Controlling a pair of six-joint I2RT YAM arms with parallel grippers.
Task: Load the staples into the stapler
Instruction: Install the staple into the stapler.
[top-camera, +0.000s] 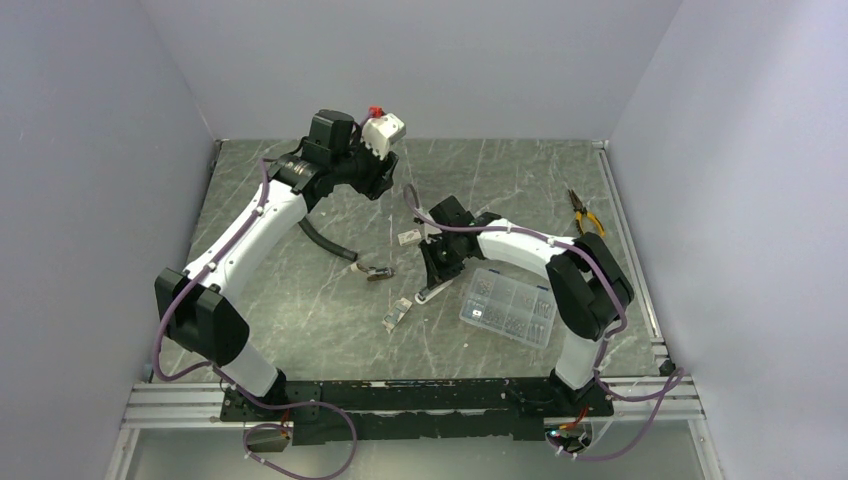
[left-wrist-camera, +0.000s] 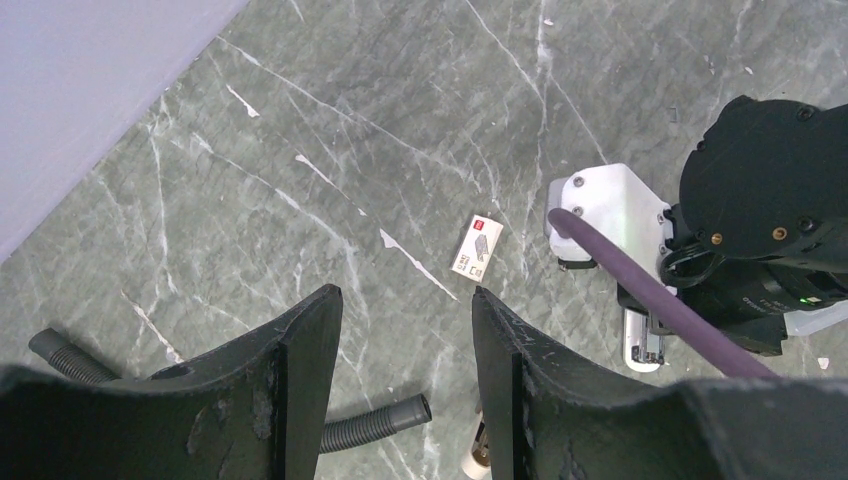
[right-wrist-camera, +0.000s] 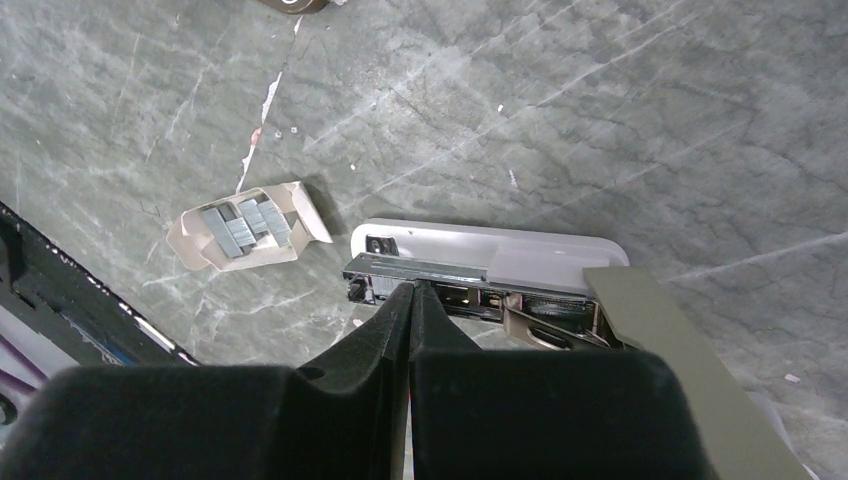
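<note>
Stapler (right-wrist-camera: 480, 250): lies open on the counter (right-wrist-camera: 600, 120). Its silver-white base is flat and its olive-grey top arm is swung away to one side.
Right jaws: squeezed tight together, tips down on the stapler's open metal channel. I cannot tell if anything tiny is pinched between them.
Staples (right-wrist-camera: 238, 225): grey sticks in a little open paper box (right-wrist-camera: 190, 240), near one end of the stapler.
Left jaws: partway open, holding nothing, up in the air and well apart from the stapler.
Clear box (top-camera: 508, 307): beside the right arm, with little metal bits inside.
Small white box (left-wrist-camera: 477, 246): flat on the counter.
Pliers (top-camera: 583, 213): near the right wall.
</note>
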